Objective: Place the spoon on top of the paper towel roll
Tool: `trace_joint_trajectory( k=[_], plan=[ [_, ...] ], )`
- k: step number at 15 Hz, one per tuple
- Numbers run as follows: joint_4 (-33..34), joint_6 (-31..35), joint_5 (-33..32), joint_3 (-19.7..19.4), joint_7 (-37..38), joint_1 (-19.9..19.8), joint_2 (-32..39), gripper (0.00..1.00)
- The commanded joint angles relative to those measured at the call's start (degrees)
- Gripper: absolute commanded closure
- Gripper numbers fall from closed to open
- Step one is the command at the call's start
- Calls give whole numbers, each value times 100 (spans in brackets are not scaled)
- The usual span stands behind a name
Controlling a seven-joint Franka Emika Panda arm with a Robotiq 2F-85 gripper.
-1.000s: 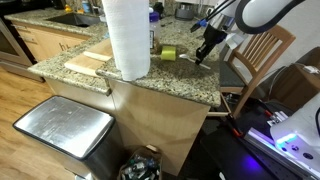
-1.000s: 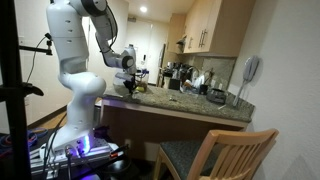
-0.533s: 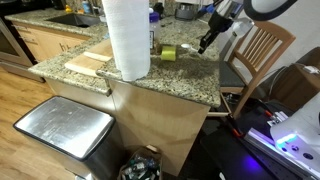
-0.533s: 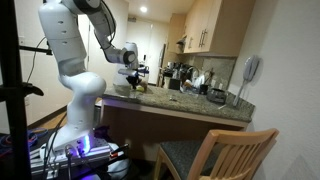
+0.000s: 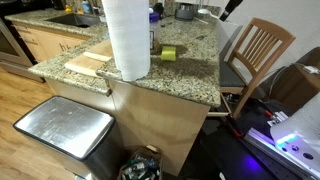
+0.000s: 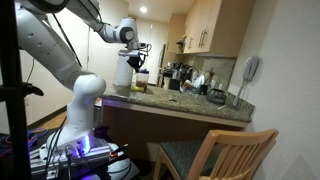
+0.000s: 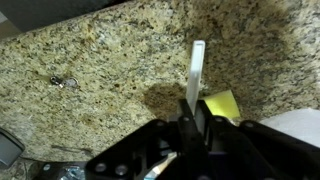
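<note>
My gripper point(image 7: 195, 108) is shut on the spoon point(image 7: 197, 65). Its thin white handle sticks out beyond the fingertips, high above the granite counter point(image 7: 100, 60). The paper towel roll point(image 5: 127, 38) stands tall and white on the counter's near corner. It also shows as a white edge in the wrist view point(image 7: 300, 125) and beside the arm in an exterior view point(image 6: 123, 72). In one exterior view only the gripper's tip point(image 5: 232, 6) shows at the top edge. In the other it hangs raised next to the roll point(image 6: 139, 62).
A short yellow-green cylinder point(image 5: 168, 53) lies on the counter behind the roll, below the gripper in the wrist view point(image 7: 222, 105). A flat wooden board point(image 5: 88, 62) lies by the roll. A steel bin point(image 5: 65, 130) and a wooden chair point(image 5: 255, 55) stand beside the counter.
The gripper has lifted from the counter surface with the spoon, rising until it almost leaves the top of an exterior view. The roll and cylinder have not moved.
</note>
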Motion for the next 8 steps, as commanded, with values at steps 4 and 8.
trace_joint_trajectory(
  k=[4, 8],
  plan=[
    [733, 229, 53, 206, 1, 216, -53, 99],
    [1646, 652, 174, 534, -38, 636, 236, 99]
  ],
)
